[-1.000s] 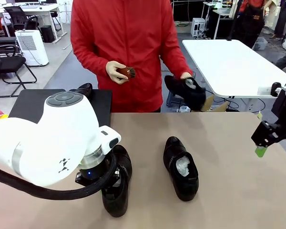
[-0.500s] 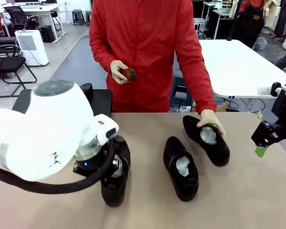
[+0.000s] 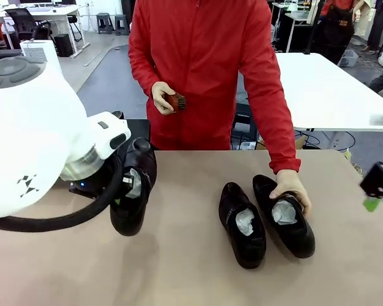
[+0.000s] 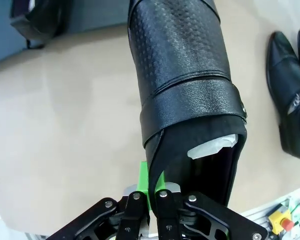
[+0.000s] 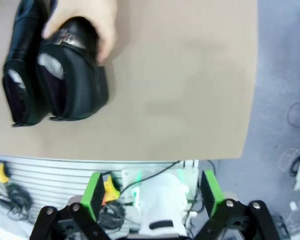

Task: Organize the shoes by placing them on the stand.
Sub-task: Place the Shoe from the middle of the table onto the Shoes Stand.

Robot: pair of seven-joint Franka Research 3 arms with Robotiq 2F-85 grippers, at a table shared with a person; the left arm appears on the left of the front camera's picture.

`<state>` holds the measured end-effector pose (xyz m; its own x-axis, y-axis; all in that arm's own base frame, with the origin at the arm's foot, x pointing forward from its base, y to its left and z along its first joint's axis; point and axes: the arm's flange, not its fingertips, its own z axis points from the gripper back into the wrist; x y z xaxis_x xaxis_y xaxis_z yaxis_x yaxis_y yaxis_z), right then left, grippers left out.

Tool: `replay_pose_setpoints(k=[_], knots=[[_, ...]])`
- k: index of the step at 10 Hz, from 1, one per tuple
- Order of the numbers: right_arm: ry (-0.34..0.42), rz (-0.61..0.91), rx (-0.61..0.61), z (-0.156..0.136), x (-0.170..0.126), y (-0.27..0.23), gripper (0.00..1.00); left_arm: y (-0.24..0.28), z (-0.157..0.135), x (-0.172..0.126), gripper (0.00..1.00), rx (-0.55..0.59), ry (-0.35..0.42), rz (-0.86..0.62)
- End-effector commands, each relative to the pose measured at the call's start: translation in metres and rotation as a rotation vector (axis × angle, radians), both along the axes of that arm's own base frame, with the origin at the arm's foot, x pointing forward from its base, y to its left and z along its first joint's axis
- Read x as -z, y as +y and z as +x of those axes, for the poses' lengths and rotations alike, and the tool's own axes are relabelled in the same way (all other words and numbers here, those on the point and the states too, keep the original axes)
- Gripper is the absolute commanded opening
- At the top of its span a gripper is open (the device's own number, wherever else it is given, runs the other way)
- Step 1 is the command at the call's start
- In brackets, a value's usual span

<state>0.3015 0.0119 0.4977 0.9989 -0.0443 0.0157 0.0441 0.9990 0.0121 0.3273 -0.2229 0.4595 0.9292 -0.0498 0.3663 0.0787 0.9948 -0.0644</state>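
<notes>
Left wrist view: left hand [image 4: 154,183] pinching shoe [image 4: 185,85] rim.

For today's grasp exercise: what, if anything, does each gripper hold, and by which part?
The left gripper pinches a black shoe by its opening's rim; the right gripper is open, holding nothing.

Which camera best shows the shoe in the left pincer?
Left wrist view: close up on the shoe, with the left pincer shut on its rim. Front view shows it partly hidden behind the left arm.
</notes>
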Motion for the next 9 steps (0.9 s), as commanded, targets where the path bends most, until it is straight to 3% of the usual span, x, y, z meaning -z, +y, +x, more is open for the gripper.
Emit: replay_pose_setpoints(k=[1,5,6,7,9], knots=[[0.006,0.000,0.001,-0.012,0.006,-0.036,1.00,0.000,0.025,-0.014,0.00,0.025,-0.077,0.021],[0.057,-0.001,0.048,-0.003,0.013,-0.036,1.00,0.004,0.081,-0.034,0.00,0.042,-0.125,0.071],[0.014,0.014,0.034,-0.009,0.005,-0.039,1.00,0.008,0.082,-0.039,0.00,0.028,-0.045,0.004],[0.014,0.014,0.034,-0.009,0.005,-0.039,1.00,0.007,0.067,-0.030,0.00,0.027,-0.106,0.051],[0.014,0.014,0.034,-0.009,0.005,-0.039,1.00,0.007,0.067,-0.030,0.00,0.027,-0.106,0.051]])
